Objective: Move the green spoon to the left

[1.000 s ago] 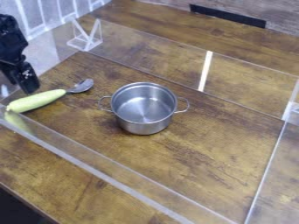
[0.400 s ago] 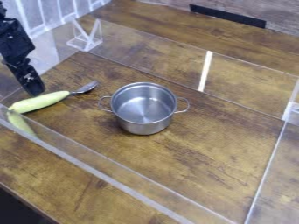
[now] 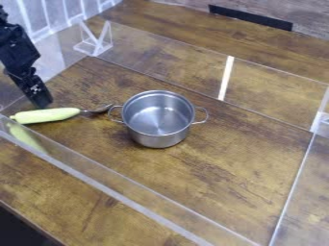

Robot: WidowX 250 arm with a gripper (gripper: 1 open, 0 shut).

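Across the lower part of the frame, the wooden surface [image 3: 129,197] is stretching away, with a transparent strip [image 3: 110,190] running diagonally over its lower left. Beyond that strip, at the left, the green spoon [image 3: 48,115] is lying with its yellow-green handle pointing left and its metal end reaching right, close to the pot's left handle. The steel pot [image 3: 158,119] is standing upright near the middle of the frame. Just above the spoon's handle, the black end effector [image 3: 41,98] is reaching in from the left edge, its jaws closed together, gripping nothing. Farther back, a white line [image 3: 226,78] is marking the surface, right of center.
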